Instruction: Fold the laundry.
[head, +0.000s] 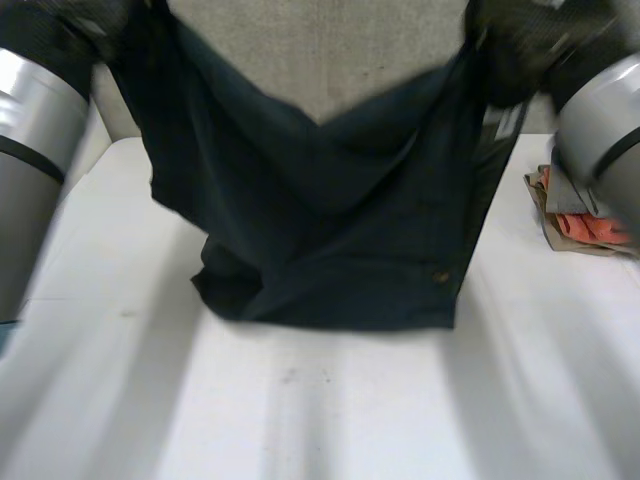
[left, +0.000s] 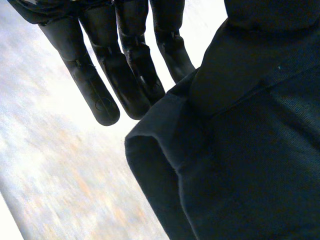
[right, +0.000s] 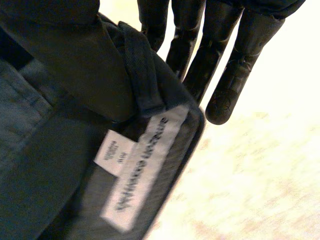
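**Item:** 1 pair of dark trousers (head: 330, 220), held up over the far half of the white table (head: 330, 410). The waistband is spread between both hands, and the lower hem touches the surface, bunched toward the left edge.

**Left hand** (left: 125, 75): straight fingers pinching 1 waistband corner against the thumb.

**Right hand** (right: 235, 65): pinching the other corner the same way, beside a belt loop (right: 140, 75).

**Step:** apparently the lift and spread before the first fold. The next move likely calls for laying the trousers flat, with the corners kept level and taut.

**Labels:** 2 white tags, 1 long (right: 142, 170) and 1 small (right: 114, 157). Both are printed, but the long one reads "amazon essentials".

**Also present:** folded orange and beige cloths (head: 590, 225) at the right edge.
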